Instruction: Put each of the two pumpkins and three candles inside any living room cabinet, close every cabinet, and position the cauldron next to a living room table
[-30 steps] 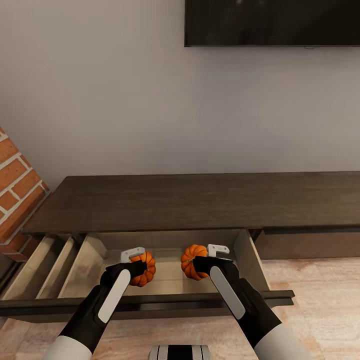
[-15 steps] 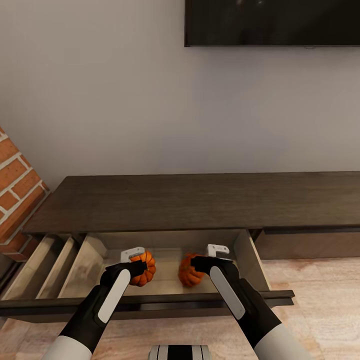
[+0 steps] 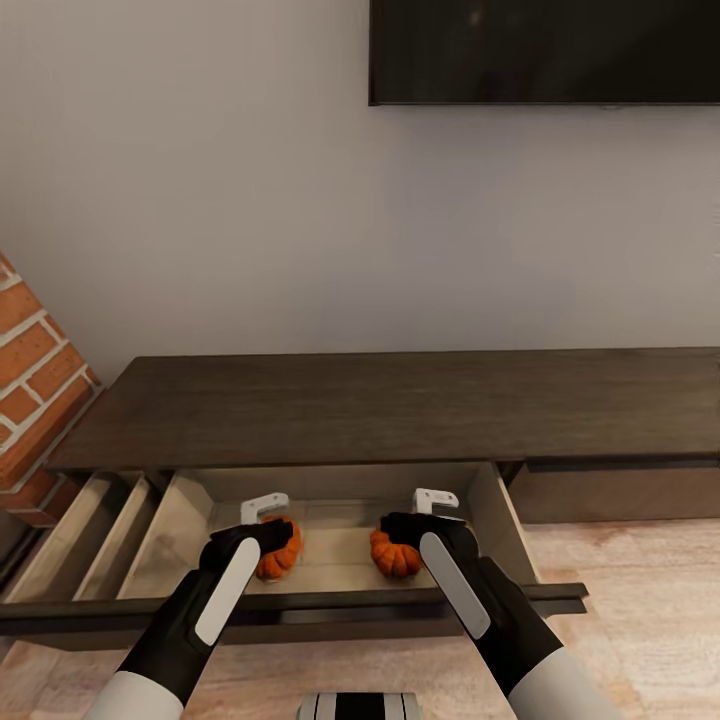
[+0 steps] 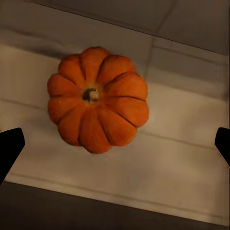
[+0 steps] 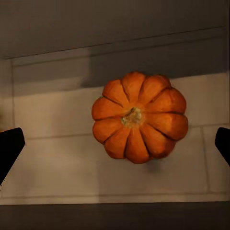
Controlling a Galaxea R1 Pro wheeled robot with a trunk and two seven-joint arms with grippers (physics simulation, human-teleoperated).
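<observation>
Head view: the long dark brown cabinet [image 3: 400, 405] stands against a pale grey wall [image 3: 250, 200] below a black wall-mounted TV [image 3: 545, 50], with a red brick fireplace [image 3: 35, 390] at its left end. One wide drawer [image 3: 505, 525] is pulled out over the light plank floor [image 3: 630, 570], showing a pale wood interior; a narrower open compartment [image 3: 95, 535] lies beside it on the fireplace side.

Both pumpkins lie on the drawer floor, apart from each other. The left pumpkin [image 3: 277, 552] sits under the left gripper [image 3: 268, 522]; the right pumpkin [image 3: 395, 555] sits under the right gripper [image 3: 428, 515]. Each is partly hidden by the black arm link above it.

Left wrist view: the left pumpkin [image 4: 97, 99] is seen stem-up, resting on the pale boards, with the two dark fingers [image 4: 10, 149] at the opposite edges of the frame, spread wide and clear of the fruit, holding nothing.

Right wrist view: the right pumpkin [image 5: 139, 116] likewise lies stem-up on the drawer floor; the fingers [image 5: 10, 146] stand wide apart at the frame edges, touching nothing. The drawer's dark front edge runs across the near side of both wrist views
</observation>
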